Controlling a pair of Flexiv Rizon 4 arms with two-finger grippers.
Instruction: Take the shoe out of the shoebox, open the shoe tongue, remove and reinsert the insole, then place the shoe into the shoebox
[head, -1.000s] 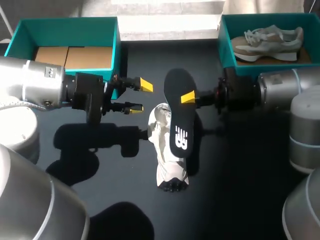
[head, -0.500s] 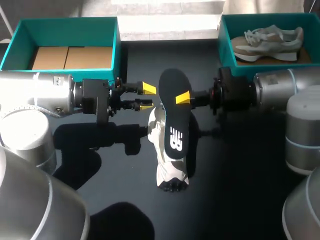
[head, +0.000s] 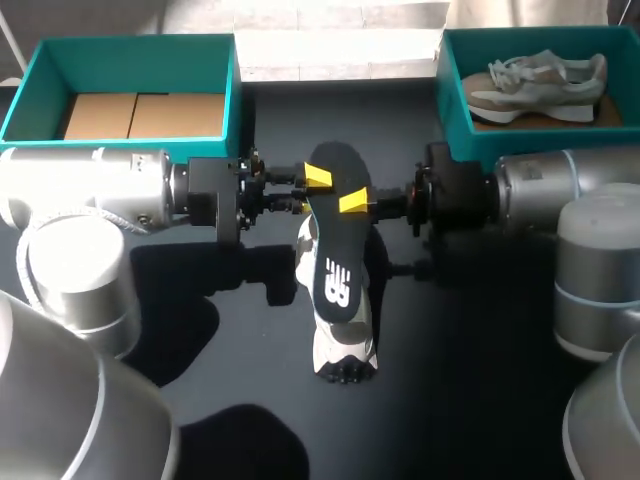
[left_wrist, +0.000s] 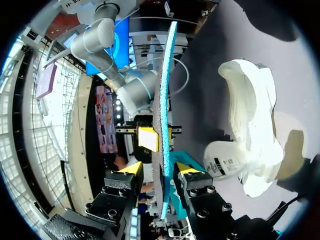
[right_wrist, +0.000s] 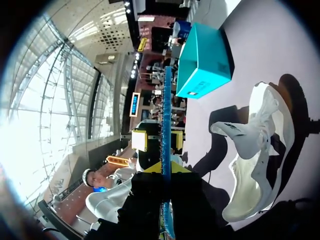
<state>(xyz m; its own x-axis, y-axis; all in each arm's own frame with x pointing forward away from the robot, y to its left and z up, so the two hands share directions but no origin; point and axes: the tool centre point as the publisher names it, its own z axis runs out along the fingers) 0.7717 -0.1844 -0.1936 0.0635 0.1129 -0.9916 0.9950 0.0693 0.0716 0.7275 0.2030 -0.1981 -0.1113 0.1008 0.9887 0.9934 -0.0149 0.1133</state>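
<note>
1. Right claw (head: 352, 203) pinches the insole (head: 335, 240) by its two faces. Only the top yellow tip shows from overhead; the lower finger is hidden under the insole.
2. Left claw (left_wrist: 159, 170) is spread, with one finger on each side of the same insole. The right wrist view shows a gap beside at least one tip. From overhead its second tip is hidden behind the insole.
3. Both wrist views see the insole edge-on, so neither shows its faces.
4. Since a second ago the left claw has come in from well clear of the insole to straddle it. The right arm has pushed the insole toward the table's middle.
5. The insole is off the table, black face up. Its long axis runs far to near, with the broad rounded end at the far side and the logo end near.
6. The white shoe lies on the dark table (head: 480, 380) right below the insole, with its long axis also far to near. The insole covers its far half. Toe and heel are hard to tell apart.
7. The teal left shoebox (head: 40, 60) sits at the far left with a cardboard floor showing.
8. The teal right shoebox (head: 452, 90) sits at the far right and holds a second shoe (head: 540, 80).
</note>
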